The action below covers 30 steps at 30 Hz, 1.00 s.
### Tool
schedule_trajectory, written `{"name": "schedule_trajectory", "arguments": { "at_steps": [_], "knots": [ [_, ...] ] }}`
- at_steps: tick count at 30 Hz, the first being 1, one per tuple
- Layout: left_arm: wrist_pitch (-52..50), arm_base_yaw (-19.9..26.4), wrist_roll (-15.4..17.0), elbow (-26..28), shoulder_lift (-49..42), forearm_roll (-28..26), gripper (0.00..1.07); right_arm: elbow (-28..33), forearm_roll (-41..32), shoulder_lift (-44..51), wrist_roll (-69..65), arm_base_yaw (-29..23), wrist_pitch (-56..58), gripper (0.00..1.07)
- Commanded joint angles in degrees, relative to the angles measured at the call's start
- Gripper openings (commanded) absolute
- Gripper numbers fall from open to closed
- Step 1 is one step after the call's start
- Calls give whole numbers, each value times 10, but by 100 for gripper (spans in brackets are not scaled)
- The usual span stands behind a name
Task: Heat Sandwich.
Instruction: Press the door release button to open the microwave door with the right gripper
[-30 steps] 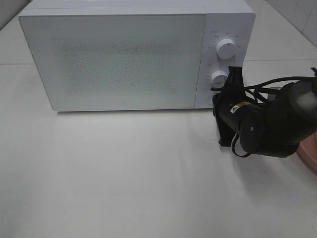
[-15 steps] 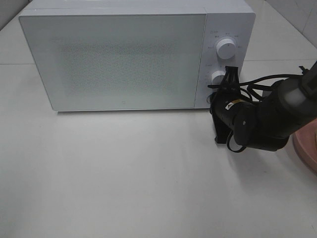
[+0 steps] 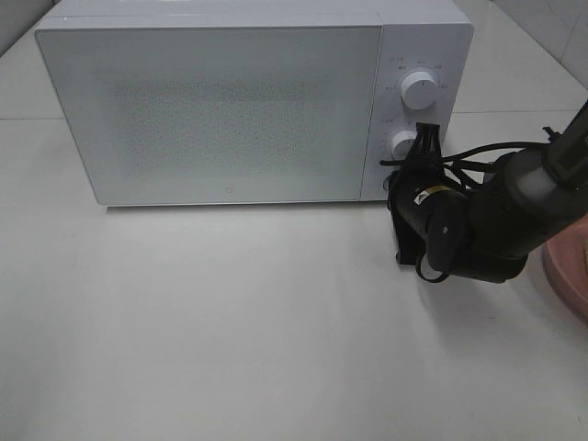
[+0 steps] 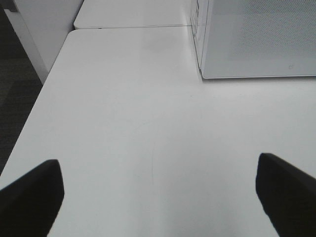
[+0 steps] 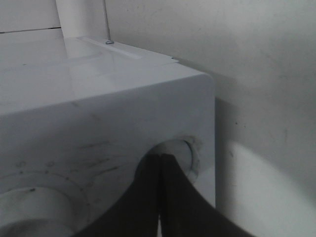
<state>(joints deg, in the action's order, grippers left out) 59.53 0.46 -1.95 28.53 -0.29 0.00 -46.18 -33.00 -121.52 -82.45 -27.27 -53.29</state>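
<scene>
Left end effector point(image 4: 159, 195) hangs wide open over the surface point(image 3: 230, 322); right end effector point(image 5: 159, 182), closed and empty, has its tips on the round button point(image 5: 190, 153) low on the shut microwave point(image 3: 220, 110) (probably the door release). The sandwich is in no view, so the next move is likely opening the door

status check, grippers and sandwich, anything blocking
Left gripper open, over table. Right gripper shut, tips at round button on microwave panel. Sandwich not in view; microwave door closed. Nothing in the way.
</scene>
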Motion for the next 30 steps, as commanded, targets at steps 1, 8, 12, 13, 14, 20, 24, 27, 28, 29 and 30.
{"name": "schedule_trajectory", "arguments": {
  "at_steps": [1, 8, 12, 13, 14, 20, 24, 27, 28, 29, 30],
  "knots": [
    [-2, 0, -1, -2, 1, -3, 106, -35, 10, 5, 9, 7, -82, 0],
    [-2, 0, -1, -2, 1, -3, 106, -80, 6, -28, 10, 11, -119, 0],
    [-2, 0, -1, -2, 1, -3, 106, -92, 8, -33, 10, 13, -120, 0],
    [-2, 0, -1, -2, 1, -3, 106, -92, 9, -33, 11, 13, -120, 0],
    [-2, 0, -1, -2, 1, -3, 106, -92, 9, -33, 11, 13, -121, 0],
    [-2, 0, -1, -2, 1, -3, 106, -92, 10, -33, 11, 13, -120, 0],
    [-2, 0, -1, -2, 1, -3, 106, -92, 10, -33, 10, 13, -121, 0],
    [-2, 0, -1, -2, 1, -3, 106, -92, 10, -33, 10, 13, -121, 0],
    [-2, 0, -1, -2, 1, -3, 106, -92, 10, -33, 10, 13, -121, 0],
    [-2, 0, -1, -2, 1, -3, 106, -92, 10, -33, 10, 13, -121, 1],
    [-2, 0, -1, -2, 1, -3, 106, -92, 10, -33, 10, 13, -120, 1]
  ]
}}
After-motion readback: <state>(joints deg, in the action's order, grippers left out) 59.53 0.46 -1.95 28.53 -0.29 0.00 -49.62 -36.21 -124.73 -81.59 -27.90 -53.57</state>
